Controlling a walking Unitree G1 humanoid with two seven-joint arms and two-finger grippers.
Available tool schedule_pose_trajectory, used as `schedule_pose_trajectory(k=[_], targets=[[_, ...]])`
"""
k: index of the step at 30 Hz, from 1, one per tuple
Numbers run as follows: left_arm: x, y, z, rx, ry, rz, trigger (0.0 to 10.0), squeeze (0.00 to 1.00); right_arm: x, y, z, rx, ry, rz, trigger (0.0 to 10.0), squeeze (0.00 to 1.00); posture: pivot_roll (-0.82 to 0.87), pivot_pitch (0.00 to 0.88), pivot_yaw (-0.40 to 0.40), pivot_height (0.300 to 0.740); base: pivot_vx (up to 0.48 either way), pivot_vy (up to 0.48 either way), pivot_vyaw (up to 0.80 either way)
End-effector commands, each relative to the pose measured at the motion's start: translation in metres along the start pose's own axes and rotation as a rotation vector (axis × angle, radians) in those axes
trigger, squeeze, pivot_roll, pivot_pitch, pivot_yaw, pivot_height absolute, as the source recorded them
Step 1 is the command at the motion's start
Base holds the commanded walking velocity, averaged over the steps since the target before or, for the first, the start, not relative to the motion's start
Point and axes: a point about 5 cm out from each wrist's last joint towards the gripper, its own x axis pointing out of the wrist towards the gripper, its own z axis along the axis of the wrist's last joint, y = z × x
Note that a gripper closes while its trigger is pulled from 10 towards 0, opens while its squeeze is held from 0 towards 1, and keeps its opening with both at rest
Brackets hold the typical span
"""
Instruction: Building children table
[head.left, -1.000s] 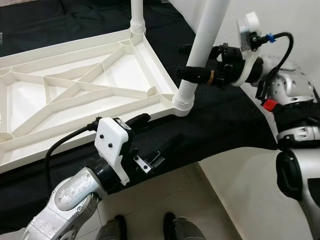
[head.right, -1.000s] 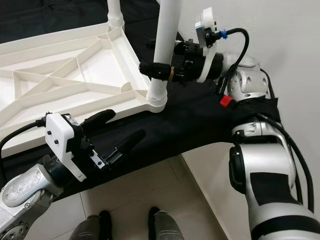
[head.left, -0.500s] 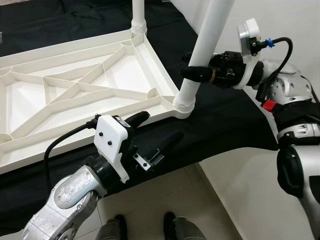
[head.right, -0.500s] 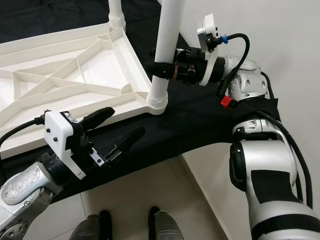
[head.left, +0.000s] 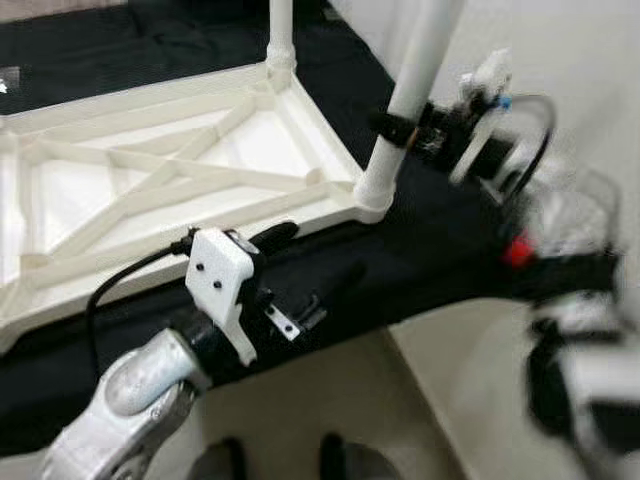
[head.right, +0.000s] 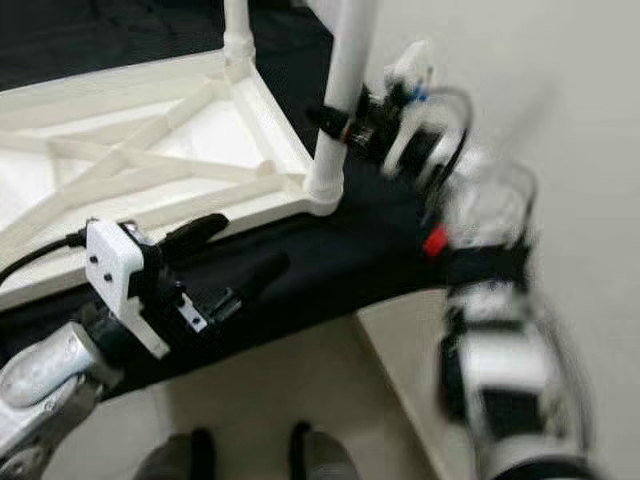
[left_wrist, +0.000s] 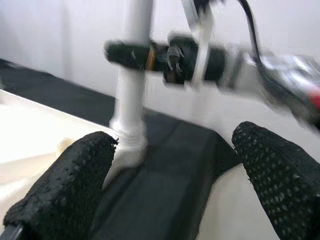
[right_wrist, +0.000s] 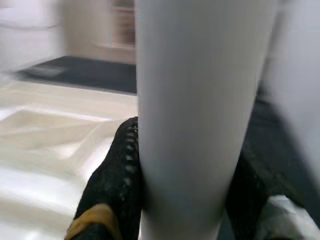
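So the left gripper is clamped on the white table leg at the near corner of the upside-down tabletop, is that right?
No, it's the right gripper that is clamped on the white table leg at that corner of the upside-down tabletop, as the left eye view shows. The left gripper is open.

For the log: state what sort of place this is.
Probably a room in a home, used for assembly: an upturned white tabletop lies on a black cloth over a table, beside a plain white wall.

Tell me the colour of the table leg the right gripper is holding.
White table leg, clearest in the right wrist view.
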Motion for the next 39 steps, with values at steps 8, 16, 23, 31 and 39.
schedule_pose_trajectory(k=[8, 16, 23, 31, 39], targets=[[0.007, -0.003, -0.008, -0.036, -0.002, -0.045, 10.0, 0.0, -0.004, 0.007, -0.04, 0.054, 0.26, -0.131, 10.0, 0.0, 0.0, 0.261, -0.08, 0.74, 0.0, 0.0, 0.0], [0.005, -0.002, -0.009, -0.035, 0.003, -0.041, 10.0, 0.0, 0.01, 0.021, -0.001, 0.068, 0.02, 0.095, 10.0, 1.0, 0.02, 0.252, -0.088, 0.74, 0.0, 0.0, 0.0], [0.003, -0.003, -0.01, -0.028, 0.007, -0.034, 10.0, 0.0, 0.009, -0.005, 0.023, -0.019, -0.025, 0.448, 10.0, 1.0, 0.03, 0.243, -0.096, 0.74, 0.0, 0.0, 0.0], [0.003, -0.005, -0.009, -0.027, 0.0, -0.036, 10.0, 0.0, 0.008, -0.032, 0.048, -0.055, 0.011, 0.705, 10.0, 0.0, 0.04, 0.254, -0.103, 0.74, 0.0, 0.0, 0.0], [0.001, -0.008, -0.009, -0.031, 0.005, -0.034, 10.0, 0.0, 0.012, -0.05, 0.063, -0.015, 0.004, 0.749, 0.0, 0.0, 0.05, 0.261, -0.106, 0.74, 0.0, 0.0, 0.0]])
